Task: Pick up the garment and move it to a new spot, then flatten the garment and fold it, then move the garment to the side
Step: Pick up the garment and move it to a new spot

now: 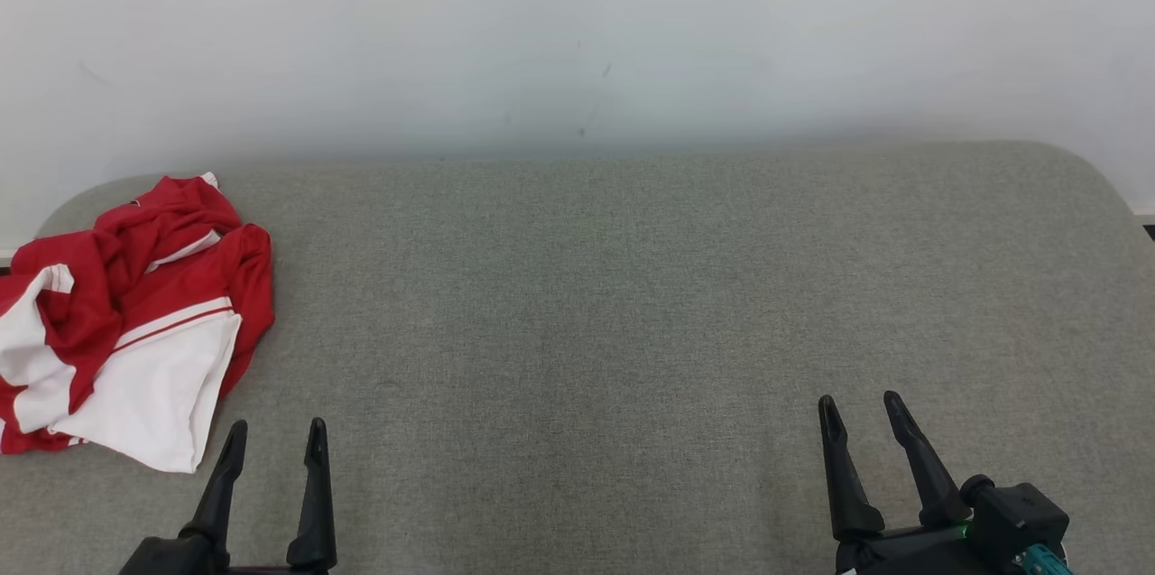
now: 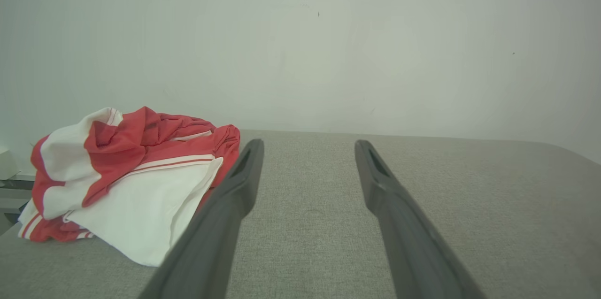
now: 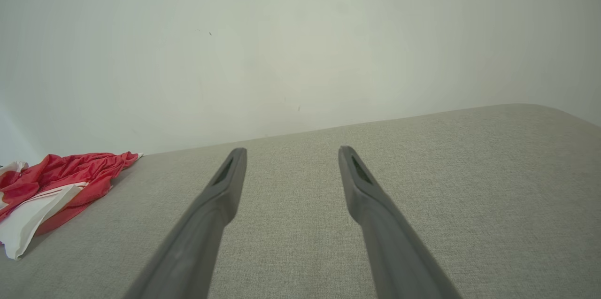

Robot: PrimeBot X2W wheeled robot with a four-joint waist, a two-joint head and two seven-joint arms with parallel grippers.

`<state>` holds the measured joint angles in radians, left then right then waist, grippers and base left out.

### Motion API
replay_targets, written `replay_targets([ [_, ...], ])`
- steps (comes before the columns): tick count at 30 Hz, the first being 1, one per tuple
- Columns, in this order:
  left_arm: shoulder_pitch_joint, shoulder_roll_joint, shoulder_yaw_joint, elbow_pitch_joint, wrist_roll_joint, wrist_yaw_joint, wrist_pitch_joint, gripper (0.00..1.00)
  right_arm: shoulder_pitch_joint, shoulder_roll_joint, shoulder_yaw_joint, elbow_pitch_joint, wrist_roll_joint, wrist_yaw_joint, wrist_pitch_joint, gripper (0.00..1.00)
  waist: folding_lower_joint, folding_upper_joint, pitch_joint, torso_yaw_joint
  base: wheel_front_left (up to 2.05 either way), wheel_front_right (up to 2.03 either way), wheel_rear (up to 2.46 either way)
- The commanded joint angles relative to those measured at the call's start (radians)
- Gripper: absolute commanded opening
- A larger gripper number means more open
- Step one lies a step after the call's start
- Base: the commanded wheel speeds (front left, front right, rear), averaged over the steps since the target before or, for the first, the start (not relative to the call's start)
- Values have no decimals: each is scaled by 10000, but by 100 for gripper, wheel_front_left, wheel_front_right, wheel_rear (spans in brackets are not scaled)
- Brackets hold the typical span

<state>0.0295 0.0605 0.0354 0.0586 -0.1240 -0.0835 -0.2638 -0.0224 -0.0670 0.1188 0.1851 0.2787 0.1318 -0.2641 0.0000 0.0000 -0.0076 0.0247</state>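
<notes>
A red and white garment (image 1: 135, 322) lies crumpled at the far left of the grey padded surface (image 1: 595, 304). From the left wrist the garment (image 2: 127, 177) shows as a heap to the left of the fingers, and from the right wrist the garment (image 3: 51, 191) sits far off at the left edge. My left gripper (image 1: 277, 435) stands open at the lower left, just right of and below the garment's white corner, touching nothing. My right gripper (image 1: 862, 408) stands open at the lower right, far from the garment, with nothing between its fingers.
A pale wall (image 1: 577, 33) rises right behind the surface's back edge. The surface's back corners are rounded, at left (image 1: 81, 196) and right (image 1: 1083, 164). Bare grey padding spreads across the middle and right.
</notes>
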Motion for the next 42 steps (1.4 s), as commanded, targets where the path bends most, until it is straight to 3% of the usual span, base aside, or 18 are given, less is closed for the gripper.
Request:
replay_targets([
  [1,18,-32,37,31,43,-36,-14,100,-13,-41,7,19,51,-21,-7,100,0,0,9,6,0,0,0],
  [9,-42,-58,61,125,158,-106,-13,100,31,-36,4,17,5,-21,-7,100,0,0,77,156,0,0,0],
  [17,-179,-68,214,238,284,12,-13,100,67,-69,-8,46,10,-21,-5,100,0,0,187,761,0,0,0],
  [42,-71,-102,659,487,176,438,-13,100,35,-223,124,146,-162,-21,-7,100,0,0,444,4442,0,0,0],
])
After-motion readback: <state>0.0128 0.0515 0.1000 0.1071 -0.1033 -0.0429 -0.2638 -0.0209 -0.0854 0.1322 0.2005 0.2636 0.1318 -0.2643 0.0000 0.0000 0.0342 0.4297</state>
